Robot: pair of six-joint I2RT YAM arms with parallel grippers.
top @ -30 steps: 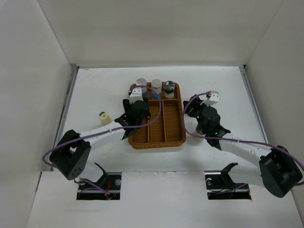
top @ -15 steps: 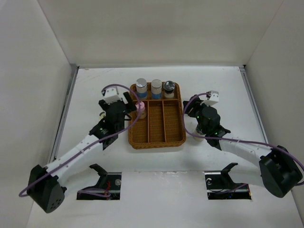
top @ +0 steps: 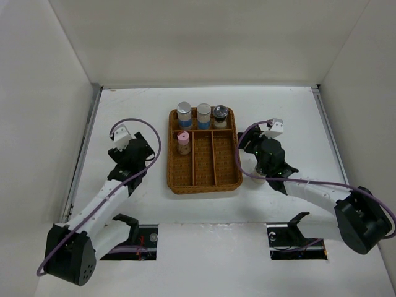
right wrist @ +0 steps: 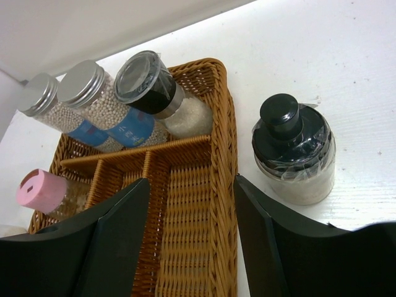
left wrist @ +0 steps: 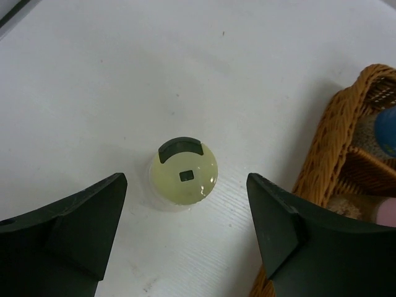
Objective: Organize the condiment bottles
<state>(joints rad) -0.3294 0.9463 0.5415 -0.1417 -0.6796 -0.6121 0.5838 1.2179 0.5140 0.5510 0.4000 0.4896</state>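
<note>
Yellow-cap bottle [left wrist: 184,174] clear all round; tray wall [left wrist: 322,148] well off to rt side.
</note>
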